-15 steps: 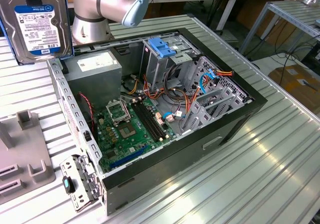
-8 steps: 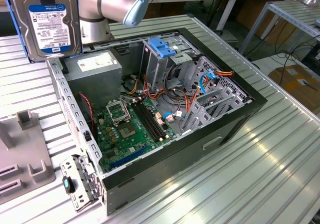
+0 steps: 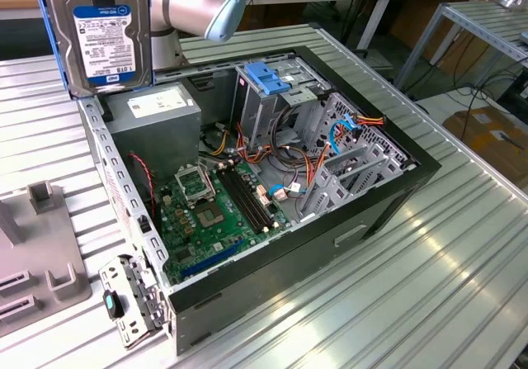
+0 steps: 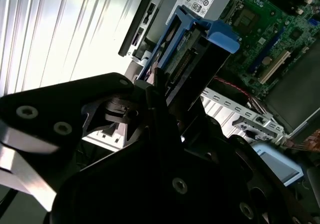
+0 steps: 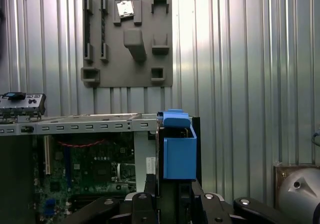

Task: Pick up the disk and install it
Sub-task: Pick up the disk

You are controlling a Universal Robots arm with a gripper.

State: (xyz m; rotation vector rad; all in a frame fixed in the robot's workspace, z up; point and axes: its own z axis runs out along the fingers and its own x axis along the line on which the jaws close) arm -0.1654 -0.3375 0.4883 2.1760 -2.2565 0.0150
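The computer case (image 3: 379, 212) lies open on its side on the ribbed metal table (image 3: 429, 303). It contains a green motherboard (image 3: 216, 212), a grey power supply (image 3: 157, 120) with a white label, a grey drive cage (image 3: 262, 109) topped by a blue latch (image 3: 268, 78), and loose cables (image 3: 309, 167). The disk (image 3: 103, 30) hangs upright above the power-supply corner, clear of the case, with its white-and-blue label facing the exterior camera. In the first wrist view the gripper (image 5: 169, 198) is clamped on the disk's flat faces. A grey fixture plate (image 3: 37, 253) lies beside the case.
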